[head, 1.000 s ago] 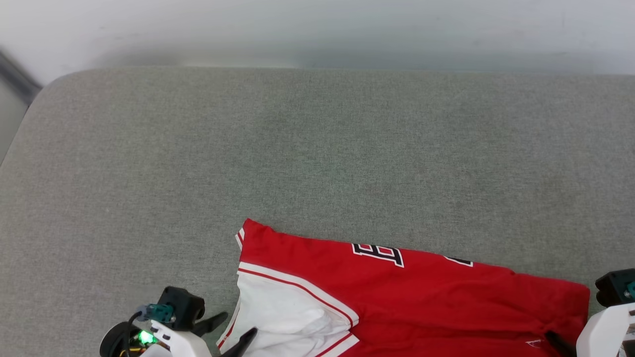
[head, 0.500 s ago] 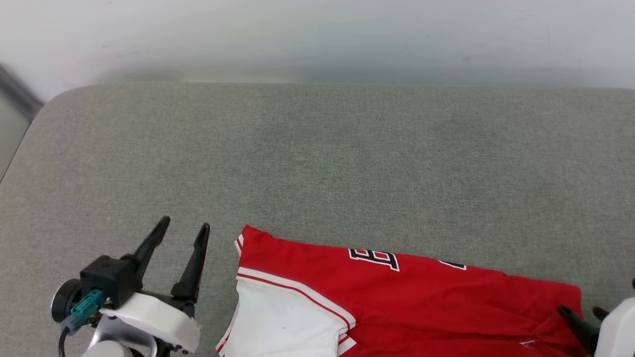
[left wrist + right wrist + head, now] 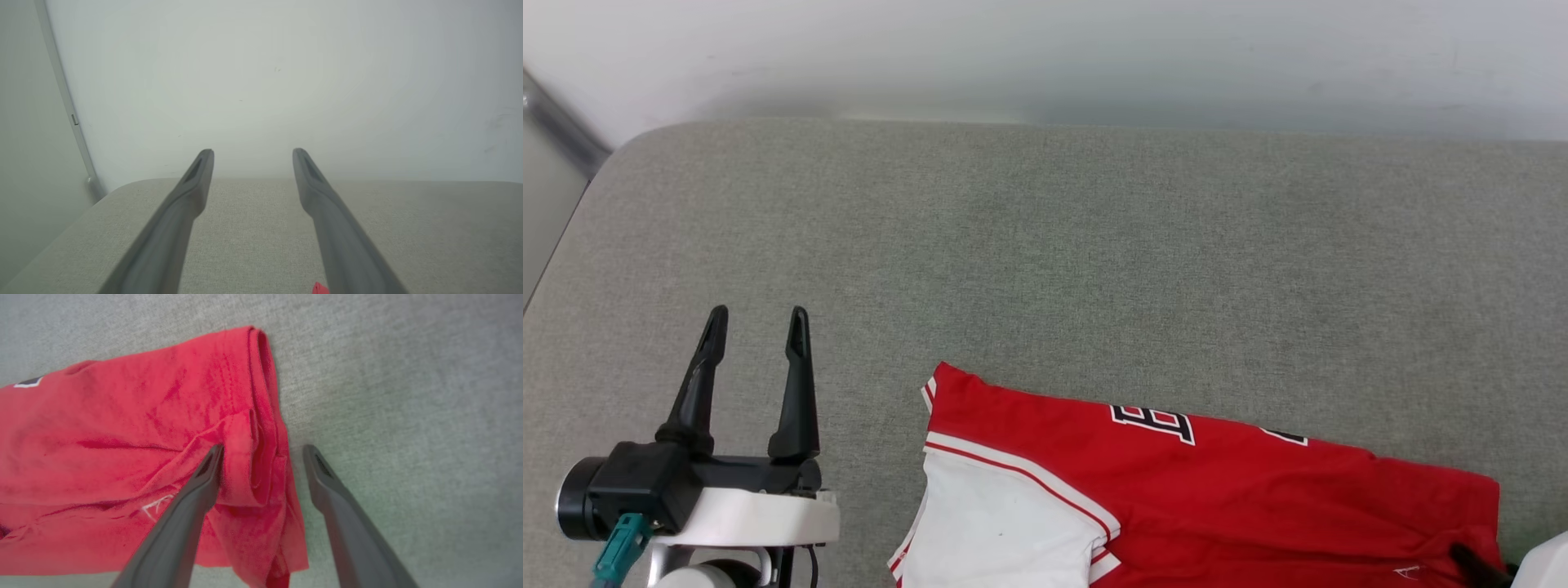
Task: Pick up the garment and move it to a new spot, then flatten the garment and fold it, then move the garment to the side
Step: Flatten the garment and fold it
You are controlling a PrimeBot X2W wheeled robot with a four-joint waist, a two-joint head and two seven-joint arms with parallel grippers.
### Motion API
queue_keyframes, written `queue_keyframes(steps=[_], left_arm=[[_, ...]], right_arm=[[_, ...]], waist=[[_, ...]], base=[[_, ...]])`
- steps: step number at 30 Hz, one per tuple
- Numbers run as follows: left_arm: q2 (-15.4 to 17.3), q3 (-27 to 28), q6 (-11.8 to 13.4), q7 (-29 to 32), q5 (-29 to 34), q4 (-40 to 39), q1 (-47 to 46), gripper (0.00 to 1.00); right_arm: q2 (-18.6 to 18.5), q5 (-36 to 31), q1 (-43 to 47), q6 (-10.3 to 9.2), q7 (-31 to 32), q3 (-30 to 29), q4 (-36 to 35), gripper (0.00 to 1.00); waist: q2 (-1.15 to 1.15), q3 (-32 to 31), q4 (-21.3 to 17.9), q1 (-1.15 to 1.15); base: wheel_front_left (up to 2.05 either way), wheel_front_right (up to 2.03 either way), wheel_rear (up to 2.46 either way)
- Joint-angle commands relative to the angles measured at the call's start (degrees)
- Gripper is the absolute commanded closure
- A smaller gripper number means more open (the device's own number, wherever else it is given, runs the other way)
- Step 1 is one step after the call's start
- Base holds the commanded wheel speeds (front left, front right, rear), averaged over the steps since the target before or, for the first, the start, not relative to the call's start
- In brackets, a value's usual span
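The garment (image 3: 1217,490), a red jersey with a white sleeve and black-and-white lettering, lies folded on the grey cushion at the bottom of the head view. My left gripper (image 3: 756,325) stands open to its left, apart from it, fingers pointing at the far wall; its wrist view shows the open left gripper (image 3: 252,154) over bare cushion, with a scrap of the red garment (image 3: 320,289) by the right finger. My right gripper (image 3: 262,451) is open above the garment (image 3: 122,449), its fingers straddling the bunched right edge. One dark right fingertip (image 3: 1470,561) shows at the garment's lower right corner.
The grey cushioned surface (image 3: 1054,245) stretches wide behind and left of the garment. A pale wall (image 3: 1045,49) runs along its far edge, and the cushion's rounded corner (image 3: 629,143) lies at the far left beside a grey strip (image 3: 560,122).
My left gripper has moved away from the white sleeve, lifted and swung left, fingers now pointing away. The right gripper has turned a little. The camera shifted slightly.
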Motion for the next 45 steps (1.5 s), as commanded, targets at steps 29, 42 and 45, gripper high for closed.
queue_keyframes(steps=[29,42,45], left_arm=[[-12.5,11.3,-14.6,-0.2,9.9,6.0,1.8,0.0],[-12.9,11.4,-15.1,-0.2,10.4,6.1,1.8,0.0],[-12.8,11.1,-15.1,-0.2,10.7,6.2,1.5,0.0]], right_arm=[[2.5,0.9,-0.8,0.01,-3.2,5.2,11.7,1.0],[-1.4,-2.8,-3.8,-0.09,-8.1,-1.9,10.9,1.0],[-2.1,-4.9,-4.9,-0.08,-8.8,-3.3,11.3,1.0]], waist=[[0.0,-0.1,1.5,0.0],[0.0,-0.4,0.8,0.0],[0.0,-0.2,0.8,0.0]], base=[[0.0,0.0,0.0],[0.0,0.0,0.0],[0.0,0.0,0.0]])
